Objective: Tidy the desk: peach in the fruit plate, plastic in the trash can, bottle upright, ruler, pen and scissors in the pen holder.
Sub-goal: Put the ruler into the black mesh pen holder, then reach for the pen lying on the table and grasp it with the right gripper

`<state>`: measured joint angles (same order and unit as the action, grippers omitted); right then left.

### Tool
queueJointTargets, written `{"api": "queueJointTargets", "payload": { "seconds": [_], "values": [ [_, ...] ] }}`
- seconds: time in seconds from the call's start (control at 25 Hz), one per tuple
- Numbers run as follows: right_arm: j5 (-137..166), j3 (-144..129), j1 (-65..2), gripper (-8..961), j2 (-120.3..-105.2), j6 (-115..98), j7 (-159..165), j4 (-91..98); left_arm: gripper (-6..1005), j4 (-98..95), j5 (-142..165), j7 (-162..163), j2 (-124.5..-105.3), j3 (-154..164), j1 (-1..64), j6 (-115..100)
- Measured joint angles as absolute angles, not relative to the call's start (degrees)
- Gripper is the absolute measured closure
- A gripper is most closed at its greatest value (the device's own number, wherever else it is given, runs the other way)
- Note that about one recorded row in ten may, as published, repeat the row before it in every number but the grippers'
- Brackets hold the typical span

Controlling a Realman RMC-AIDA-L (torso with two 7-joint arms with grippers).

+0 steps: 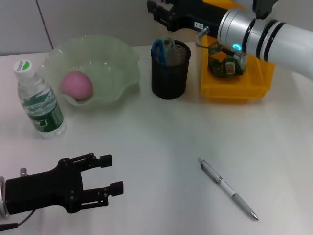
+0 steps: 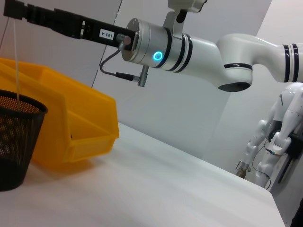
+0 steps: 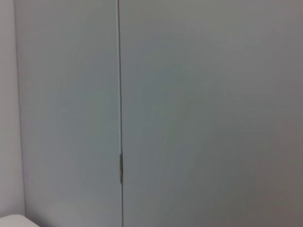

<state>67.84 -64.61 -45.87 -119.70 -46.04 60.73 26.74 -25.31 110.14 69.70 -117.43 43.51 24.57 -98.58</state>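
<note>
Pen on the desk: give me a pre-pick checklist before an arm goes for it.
1. Pen lies flat on the table, nothing touching it: ok.
2. Left gripper low over the near table, fingers open: ok.
3. Right gripper up behind the pen holder, far from the pen: open or shut, cannot tell.
4. Pen holder upright, scissors already in it, room for the pen: ok.
5. Peach in the fruit plate, bottle upright: ok.
6. Plastic lies in the yellow bin: ok.
</note>
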Motion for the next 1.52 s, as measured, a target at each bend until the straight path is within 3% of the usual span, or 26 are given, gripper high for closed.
{"api": "queueJointTargets", "payload": {
  "seconds": [0.56, 0.8, 0.92, 1.24, 1.52],
  "values": [
    [67.8, -64.1, -45.4, 496, -119.7, -46.2, 59.8, 26.0, 196, -25.3, 110.2, 69.7, -117.19, 43.5, 24.2, -98.8],
    [67.8, -64.1, -45.1, 315, -119.7, -46.7, 59.8, 26.0, 196, -25.3, 110.2, 69.7, -117.07, 43.5, 24.1, -98.8],
    [66.6, -64.2, -44.5, 315, -119.68, -48.1, 60.2, 26.5, 196, -25.3, 110.2, 69.7, -117.07, 43.5, 24.2, -98.8],
    [62.3, -64.7, -36.9, 314, -118.96, -64.2, 72.3, 34.1, 196, -25.3, 110.2, 69.2, -117.14, 43.8, 24.1, -98.9],
    [78.6, -63.8, -31.3, 314, -117.25, -79.5, 95.2, 47.4, 195, -25.3, 110.2, 67.7, -117.21, 43.9, 24.1, -98.9]
  ]
}}
